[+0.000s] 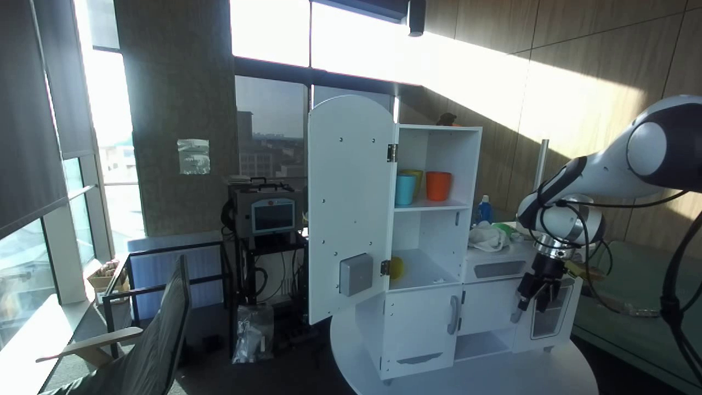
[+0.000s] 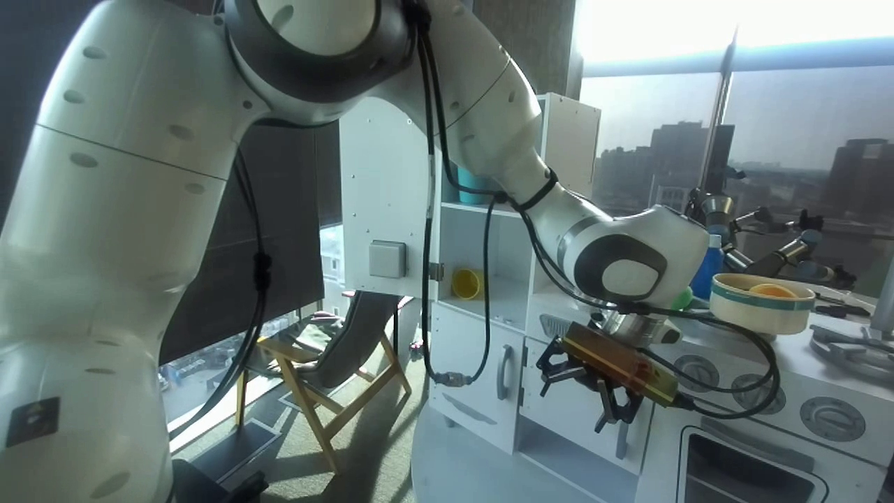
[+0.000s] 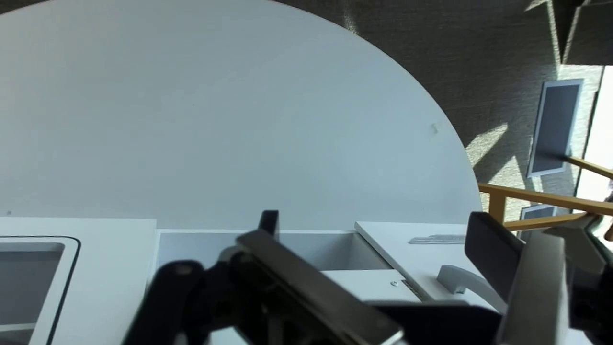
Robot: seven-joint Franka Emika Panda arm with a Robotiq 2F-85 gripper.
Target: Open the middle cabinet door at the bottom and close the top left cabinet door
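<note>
Down below the gripper (image 1: 532, 305), a broad pale table (image 3: 230, 120) spreads out, its curved edge sweeping round in the wrist view! Planted on it, just beyond the gripper in both exterior views, the white toy kitchen (image 1: 439, 241) stands upright on short feet (image 1: 388, 382). And on the stretch in front, lower than the gripper: a small pale mark (image 3: 434, 128) near the curved edge, a tiny dark speck (image 3: 8, 212) close to the kitchen's base, both too small to identify.
</note>
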